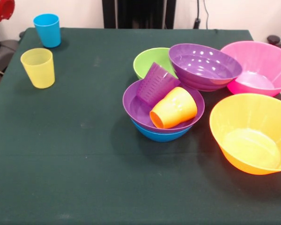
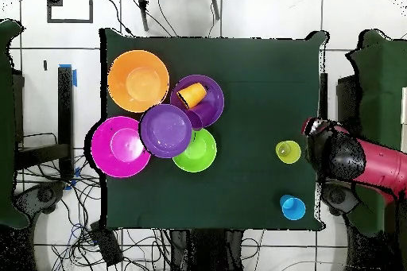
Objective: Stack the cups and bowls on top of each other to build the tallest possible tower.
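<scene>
Leftmost on the dark green worktop (image 1: 84, 154), seen from the front, stand my two loose pieces: a small tapered yellow plastic cup (image 1: 38, 68) and, behind it, a matching blue plastic cup (image 1: 47, 30), both upright, mouths up, well apart from the bowls. They look light, thin-walled and glossy, so I judge they would slip or tip under a careless squeeze; taking one across its rim seems safest. Moving right, the tower so far is a glossy blue bowl (image 1: 161, 136) with a purple bowl (image 1: 138, 110) nested in it, and inside that lie a ribbed purple cup (image 1: 157, 84) and an orange cup (image 1: 174, 108), both tipped over. Behind sits a green bowl (image 1: 150, 61); a second purple bowl (image 1: 203, 65) leans partly over it. Further right are a translucent pink bowl (image 1: 257, 65) and a large orange bowl (image 1: 250, 133), both empty. My arm (image 2: 362, 160) hangs past the worktop's edge beside the yellow cup; whether my gripper is wide or narrow, I cannot tell.
</scene>
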Robot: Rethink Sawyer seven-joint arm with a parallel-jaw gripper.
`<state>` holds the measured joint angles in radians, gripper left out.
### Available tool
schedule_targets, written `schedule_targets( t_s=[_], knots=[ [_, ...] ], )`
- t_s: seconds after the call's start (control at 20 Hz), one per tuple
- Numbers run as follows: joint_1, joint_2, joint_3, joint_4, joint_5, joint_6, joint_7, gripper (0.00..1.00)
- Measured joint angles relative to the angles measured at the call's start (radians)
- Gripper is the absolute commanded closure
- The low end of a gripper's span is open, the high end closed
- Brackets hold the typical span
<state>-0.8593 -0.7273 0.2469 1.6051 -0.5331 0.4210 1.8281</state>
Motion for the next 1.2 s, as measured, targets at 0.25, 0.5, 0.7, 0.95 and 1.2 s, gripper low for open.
schedule_targets(
  t_s=[0.25, 0.5, 0.7, 0.95, 1.2],
  knots=[
    [0.017, 0.027, -0.037, -0.001, -0.019, 0.000, 0.000, 0.00],
    [0.067, 0.035, -0.077, -0.001, -0.040, 0.000, 0.000, 0.00],
    [0.108, 0.035, -0.105, -0.002, -0.047, 0.000, 0.000, 0.00],
    [0.151, 0.035, -0.137, -0.002, -0.047, 0.000, 0.000, 0.00],
    [0.172, 0.034, -0.165, -0.001, -0.047, -0.004, 0.000, 0.00]
  ],
)
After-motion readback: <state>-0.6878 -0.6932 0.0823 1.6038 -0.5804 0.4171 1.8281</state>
